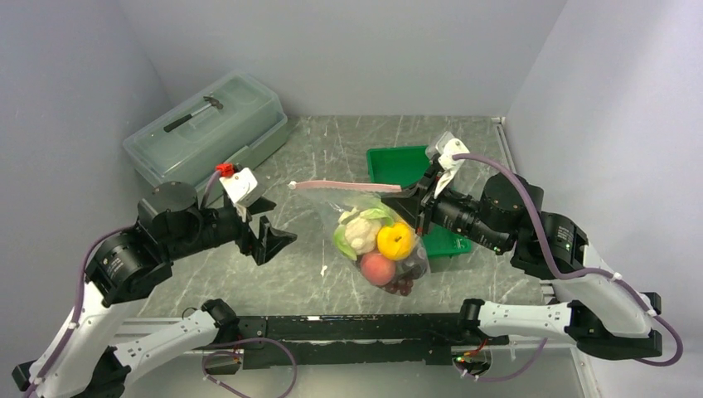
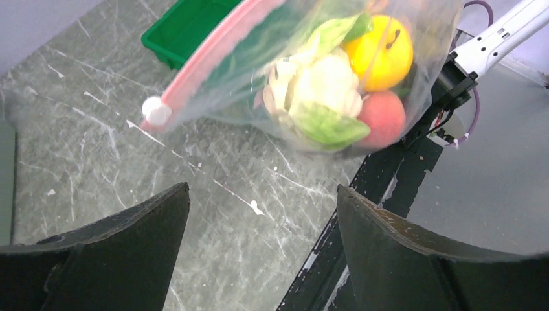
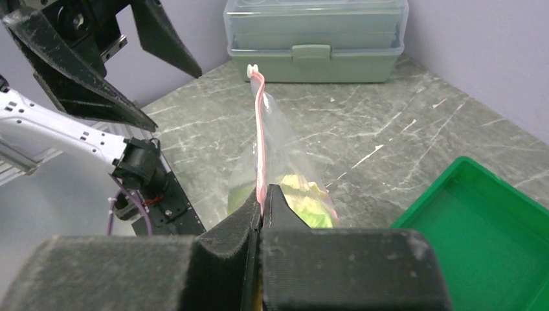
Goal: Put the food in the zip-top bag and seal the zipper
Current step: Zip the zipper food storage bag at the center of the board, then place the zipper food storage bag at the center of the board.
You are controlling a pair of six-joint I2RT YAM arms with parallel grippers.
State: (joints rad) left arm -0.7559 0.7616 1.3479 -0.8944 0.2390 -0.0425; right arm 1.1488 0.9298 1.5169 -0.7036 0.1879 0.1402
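Note:
The clear zip-top bag (image 1: 377, 240) hangs over the table with the food in it: white cauliflower (image 1: 361, 232), a yellow-orange fruit (image 1: 395, 240), a pink-red peach (image 1: 377, 268) and dark grapes (image 1: 402, 284). Its pink zipper (image 1: 344, 186) runs level, with a white slider (image 2: 155, 110) at the left end. My right gripper (image 1: 398, 199) is shut on the zipper's right end, and the strip (image 3: 260, 129) shows pinched between its pads in the right wrist view. My left gripper (image 1: 269, 232) is open and empty, left of the bag and apart from it. The bag's contents also show in the left wrist view (image 2: 327, 84).
A green tray (image 1: 406, 162) lies behind the bag, under my right wrist. A large translucent lidded box (image 1: 207, 124) stands at the back left. The black base rail (image 1: 356, 327) runs along the near table edge, just in front of the bag's bottom.

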